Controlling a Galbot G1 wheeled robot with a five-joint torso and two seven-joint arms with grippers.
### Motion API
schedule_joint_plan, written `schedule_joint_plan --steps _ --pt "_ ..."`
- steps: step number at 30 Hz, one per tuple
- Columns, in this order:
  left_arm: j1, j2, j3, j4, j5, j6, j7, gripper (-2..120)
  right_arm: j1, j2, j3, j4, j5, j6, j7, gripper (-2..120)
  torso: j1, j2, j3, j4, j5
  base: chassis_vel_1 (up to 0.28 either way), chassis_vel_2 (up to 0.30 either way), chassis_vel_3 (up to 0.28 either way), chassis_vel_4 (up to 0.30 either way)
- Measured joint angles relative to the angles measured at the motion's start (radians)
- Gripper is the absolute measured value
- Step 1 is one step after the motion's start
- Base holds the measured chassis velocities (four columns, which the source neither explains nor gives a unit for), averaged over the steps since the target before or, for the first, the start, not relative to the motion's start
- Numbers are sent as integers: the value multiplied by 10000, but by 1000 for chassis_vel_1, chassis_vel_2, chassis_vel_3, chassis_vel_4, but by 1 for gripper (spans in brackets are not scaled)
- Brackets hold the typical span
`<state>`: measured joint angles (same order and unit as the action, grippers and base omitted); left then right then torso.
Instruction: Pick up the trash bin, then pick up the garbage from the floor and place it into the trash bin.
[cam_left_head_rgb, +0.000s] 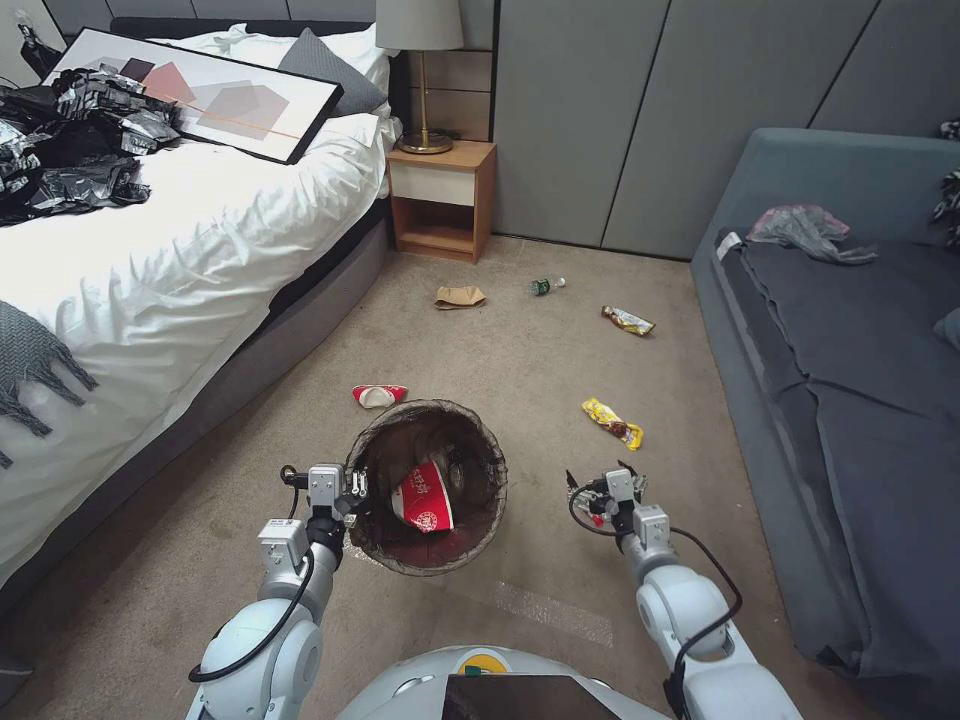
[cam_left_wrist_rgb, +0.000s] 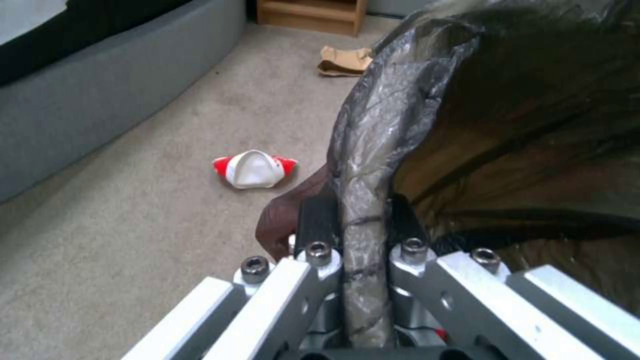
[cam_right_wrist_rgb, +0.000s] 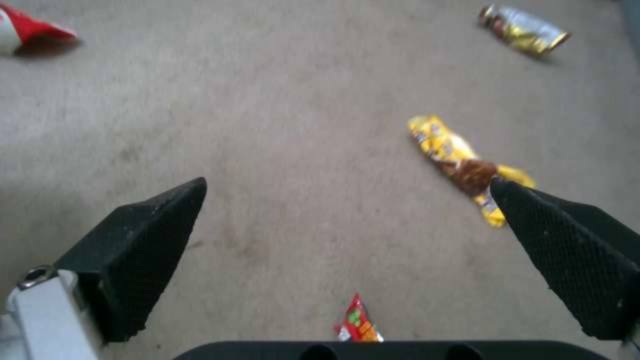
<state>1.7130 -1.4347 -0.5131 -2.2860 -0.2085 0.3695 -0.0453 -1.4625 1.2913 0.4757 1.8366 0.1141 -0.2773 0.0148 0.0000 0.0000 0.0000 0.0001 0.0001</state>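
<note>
Left gripper holds the trash bin by its rim, on the side nearest the left arm; bin is carried low in front of the robot with its mouth up, presumably so the free arm can drop litter straight in. In the left wrist view the two dark fingers are closed tight on the rim, one on each side of the folded-over dark bag liner, with no gap left between pad and plastic. A red-and-white paper cup already lies inside the bin. Right gripper hovers over the carpet to the bin's right, empty; its fingers are spread wide apart and touch nothing, which reads as readiness for a pick. The yellow snack wrapper lies on the floor just ahead of it; in the right wrist view the wrapper sits close to one fingertip rather than centred between the two, so alignment looks incomplete. A small red wrapper lies close under the same gripper. Still on the floor: a second, flattened red-and-white cup just beyond the bin, a crumpled brown paper bag, a green-labelled bottle and another wrapper farther off, toward the nightstand. Judgement: task partly done.
</note>
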Motion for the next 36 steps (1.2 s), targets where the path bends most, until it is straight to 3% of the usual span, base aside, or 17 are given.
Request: schedule_joint_plan --steps 10,36 --pt "1 -66 -82 43 3 6 -16 2 912 -410 -304 -2107 333 -486 -163 100 0 0 0 -2 0 0 0 0 0" --pt "128 -76 -101 40 20 -3 -105 2 1554 -144 -180 -4214 213 501 -206 100 0 0 0 0 -1 0 0 0 0"
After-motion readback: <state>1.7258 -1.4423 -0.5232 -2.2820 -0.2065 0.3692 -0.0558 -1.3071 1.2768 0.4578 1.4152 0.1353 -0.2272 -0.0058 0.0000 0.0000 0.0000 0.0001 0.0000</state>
